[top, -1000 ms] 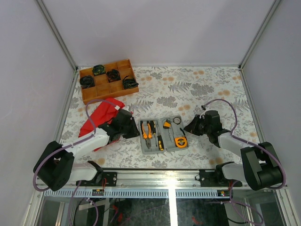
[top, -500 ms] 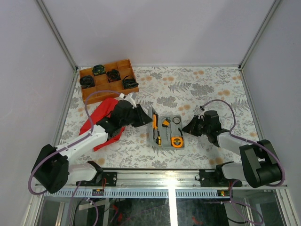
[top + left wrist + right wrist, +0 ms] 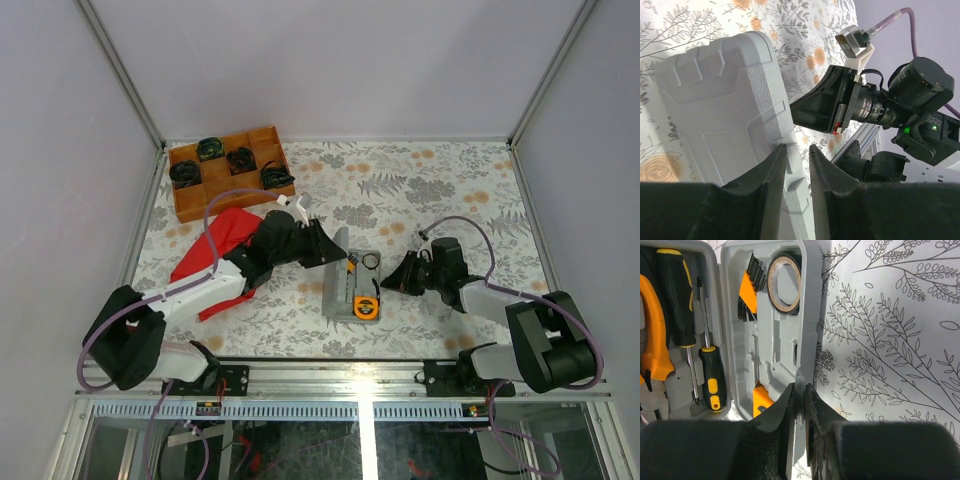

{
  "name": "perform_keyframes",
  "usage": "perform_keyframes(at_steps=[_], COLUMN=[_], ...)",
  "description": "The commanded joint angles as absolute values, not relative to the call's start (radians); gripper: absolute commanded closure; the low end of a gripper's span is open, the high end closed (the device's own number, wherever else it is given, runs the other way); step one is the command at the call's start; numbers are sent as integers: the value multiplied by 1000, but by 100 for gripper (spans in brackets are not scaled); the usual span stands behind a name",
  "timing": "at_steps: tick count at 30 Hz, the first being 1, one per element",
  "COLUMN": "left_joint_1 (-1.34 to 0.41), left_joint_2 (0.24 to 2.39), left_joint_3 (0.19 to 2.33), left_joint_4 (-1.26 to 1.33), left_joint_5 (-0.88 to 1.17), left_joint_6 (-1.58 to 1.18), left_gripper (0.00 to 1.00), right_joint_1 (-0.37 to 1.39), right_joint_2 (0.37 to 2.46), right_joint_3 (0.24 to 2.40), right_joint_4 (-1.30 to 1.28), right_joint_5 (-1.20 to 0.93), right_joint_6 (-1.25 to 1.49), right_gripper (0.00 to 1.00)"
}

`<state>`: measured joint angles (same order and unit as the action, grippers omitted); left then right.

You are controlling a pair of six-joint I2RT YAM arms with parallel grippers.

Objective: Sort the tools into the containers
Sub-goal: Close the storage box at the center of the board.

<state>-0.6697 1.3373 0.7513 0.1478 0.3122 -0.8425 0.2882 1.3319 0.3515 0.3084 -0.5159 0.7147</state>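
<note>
Note the right tool [image 3: 800, 402]: its fingers are pressed together on the right-hand rim of the grey case [image 3: 775, 350], whose base half lies flat on the tabletop [image 3: 450, 190]. In that half, locate the orange tape measure [image 3: 366, 307] at the near end.

The left tool [image 3: 796, 152] pushes against the outside of the lid [image 3: 725, 100], which stands tilted up over the base. The pliers [image 3: 652, 340] and two screwdrivers [image 3: 680, 295] sit in the lid's recesses.

A red cloth [image 3: 215, 240] lies to the left under the left arm. The wooden tray [image 3: 232, 185] sits at the far left corner.
</note>
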Motion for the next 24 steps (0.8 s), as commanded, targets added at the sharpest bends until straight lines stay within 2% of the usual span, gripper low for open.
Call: perform_keyframes(at_steps=[1,6,8,10,14,18,21,24], left_joint_1=[-691,-714,-726,-741,-754,-765,-783,-818], left_joint_2=[1389,1448,1480,1505,1529,1532,1546,1586], left_joint_3=[770,800,831,854,884,905,924,987], left_joint_4=[214,222,207,187,149,110,77,8], left_joint_5=[331,351,359,351,339,316,294,249], left_joint_6=[-850,-841,-826,-808,-781,-754,-732,-694], left_gripper=[75,75,75,75,75,75,75,76], right_joint_1=[313,312,313,313,313,313,313,313], right_joint_2=[1344,1333,1313,1257,1059,717,580,550], right_joint_3=[319,322,314,284,234,193,204,220], right_joint_4=[207,226,253,304,278,100,-16,-64], right_joint_5=[-536,-516,-490,-442,-259,-16,58,48], right_joint_6=[703,730,761,810,899,966,939,903], right_gripper=[100,98,94,84,63,50,46,46])
